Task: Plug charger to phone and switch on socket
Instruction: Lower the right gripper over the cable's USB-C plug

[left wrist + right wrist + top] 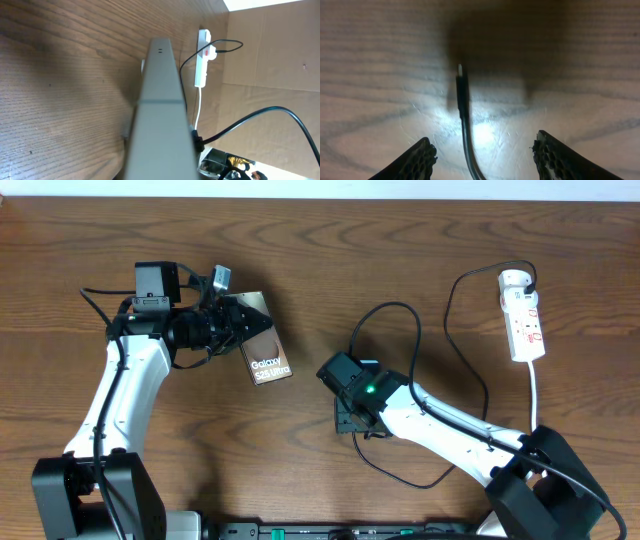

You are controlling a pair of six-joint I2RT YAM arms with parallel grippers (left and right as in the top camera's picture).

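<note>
Now astride the charger (462,105), lengthwise between the right gripper's (484,140) open, empty jaws, with phone (268,363) clamped in left gripper (240,321).

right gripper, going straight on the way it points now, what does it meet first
Probably the charger: its connector end lies on the table between the spread jaws of the right gripper, though depth is unclear.

Brown wooden tabletop (400,240) with clear grain and a soft sheen. The phone (270,366) has a glossy dark brown face. The socket (524,325) is smooth white plastic. The charger (462,100) cable looks smooth, black and rubbery. On the right tool (484,149), the pads (420,161) are black, rough and dimpled.
</note>
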